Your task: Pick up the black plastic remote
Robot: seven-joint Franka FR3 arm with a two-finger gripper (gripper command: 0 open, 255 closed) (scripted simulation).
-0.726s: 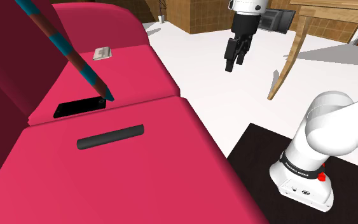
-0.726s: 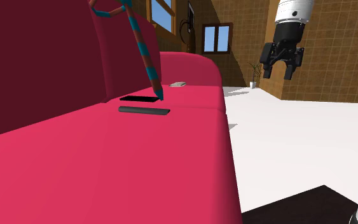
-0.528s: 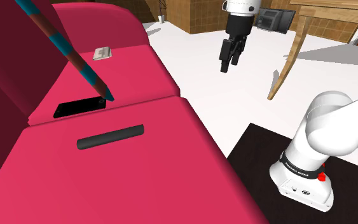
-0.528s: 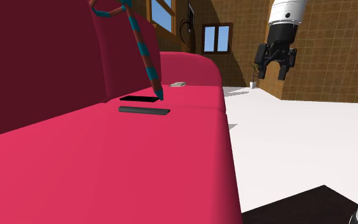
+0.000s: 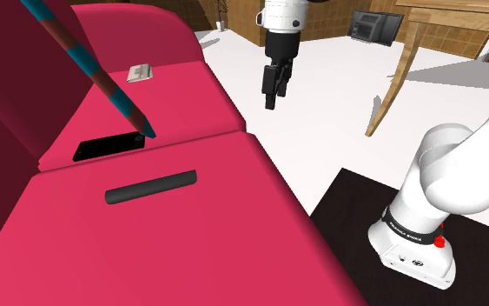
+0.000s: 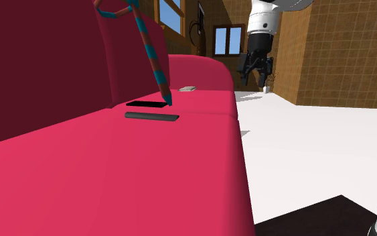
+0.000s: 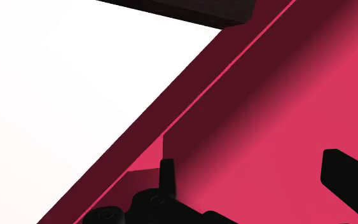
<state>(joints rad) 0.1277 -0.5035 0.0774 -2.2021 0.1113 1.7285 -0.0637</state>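
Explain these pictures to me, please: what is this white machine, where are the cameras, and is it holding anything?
The white machine is a robot arm fixed on a black stand. At its end is a black two-finger gripper, which serves as its hand. One picture looks down from beside the stand. Another looks along the red sofa from low down. The third comes from a camera on the hand itself. On the sofa lie a long dark bar, likely the remote it should fetch, a flat black slab and a small pale object. There is also a striped red-and-teal stick whose tip rests by the slab. The gripper hangs in the air near the sofa's edge, fingers apart, holding nothing.
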